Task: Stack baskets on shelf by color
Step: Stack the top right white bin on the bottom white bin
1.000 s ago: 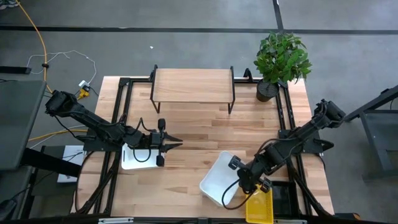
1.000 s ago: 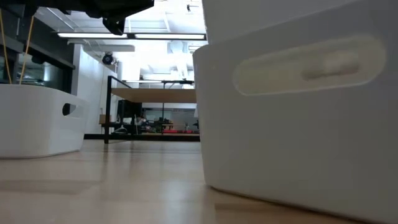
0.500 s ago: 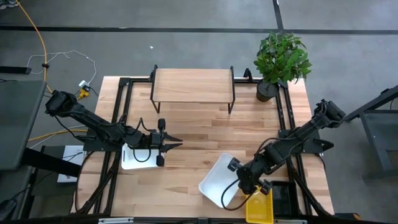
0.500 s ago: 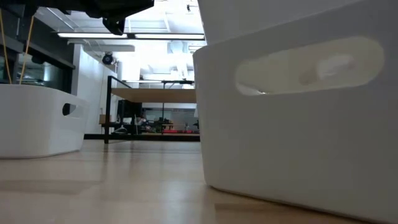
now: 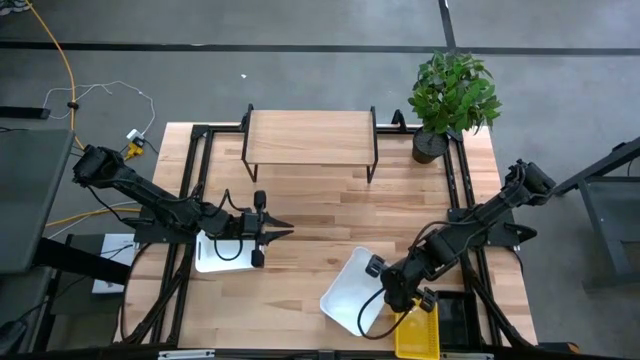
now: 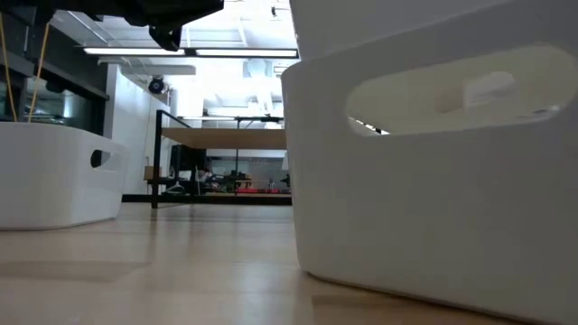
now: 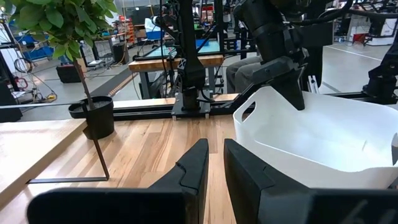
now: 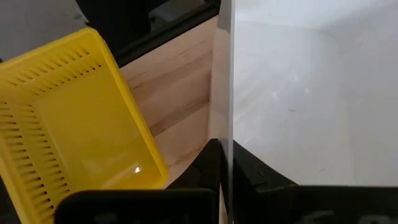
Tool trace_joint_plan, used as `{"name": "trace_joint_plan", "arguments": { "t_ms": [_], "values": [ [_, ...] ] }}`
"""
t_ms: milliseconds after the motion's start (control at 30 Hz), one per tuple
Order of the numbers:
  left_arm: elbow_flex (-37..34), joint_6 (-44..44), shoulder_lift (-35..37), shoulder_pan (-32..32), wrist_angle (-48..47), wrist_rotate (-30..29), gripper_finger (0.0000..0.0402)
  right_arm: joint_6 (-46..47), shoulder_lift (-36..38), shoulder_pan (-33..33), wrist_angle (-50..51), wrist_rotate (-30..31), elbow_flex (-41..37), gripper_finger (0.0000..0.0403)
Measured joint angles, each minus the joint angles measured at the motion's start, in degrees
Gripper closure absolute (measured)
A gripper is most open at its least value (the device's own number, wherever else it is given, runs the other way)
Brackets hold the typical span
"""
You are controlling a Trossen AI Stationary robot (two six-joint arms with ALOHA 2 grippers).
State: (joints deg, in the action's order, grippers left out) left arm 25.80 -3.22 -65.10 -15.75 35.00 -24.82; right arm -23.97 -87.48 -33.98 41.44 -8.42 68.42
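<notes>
A white basket (image 5: 350,290) sits tilted near the table's front, its open side turned toward the table's left. My right gripper (image 5: 385,293) is shut on its raised right-hand wall. A yellow mesh basket (image 5: 418,332) lies just right of it at the front edge. A second white basket (image 5: 220,255) rests flat on the table at the left. My left gripper (image 5: 285,232) hovers level above and just right of that basket, slightly open, with nothing between its fingers. The shelf (image 5: 310,135) stands on its black legs at the table's far side. My right gripper holds the white basket's rim (image 8: 224,134) on the wall facing the table's right edge. One finger (image 8: 208,160) is outside the wall and the other inside. The fingers come slanting down from the right. The basket is tipped up on that side; whether its low side touches the table I cannot tell.
A potted plant (image 5: 452,90) stands at the far right corner beside the shelf. Black frame rails (image 5: 195,180) run along the table's left and right sides. Bare wood (image 5: 320,215) lies between the shelf and the baskets.
My right gripper has turned slightly at the wrist without moving away. The white basket in it has tipped a little further. In the low view its handle slot now shows light through it.
</notes>
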Motion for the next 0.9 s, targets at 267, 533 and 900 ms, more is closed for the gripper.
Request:
{"name": "trace_joint_plan", "arguments": {
  "t_ms": [267,533,900],
  "values": [
    [0.0,0.0,0.0,-0.02,-0.02,0.0,0.036,-1.73,0.0,-0.02,-0.47,-1.29,0.0,0.0402],
    [0.0,-0.01,-0.02,-0.02,-0.02,0.01,0.036,-0.29,0.0,0.93,-0.52,-1.88,0.0,0.0402],
    [0.0,0.0,-0.02,-0.02,-0.04,0.02,0.036,-0.44,0.0,1.01,-2.66,-4.07,0.0,0.0402]
  ]
}}
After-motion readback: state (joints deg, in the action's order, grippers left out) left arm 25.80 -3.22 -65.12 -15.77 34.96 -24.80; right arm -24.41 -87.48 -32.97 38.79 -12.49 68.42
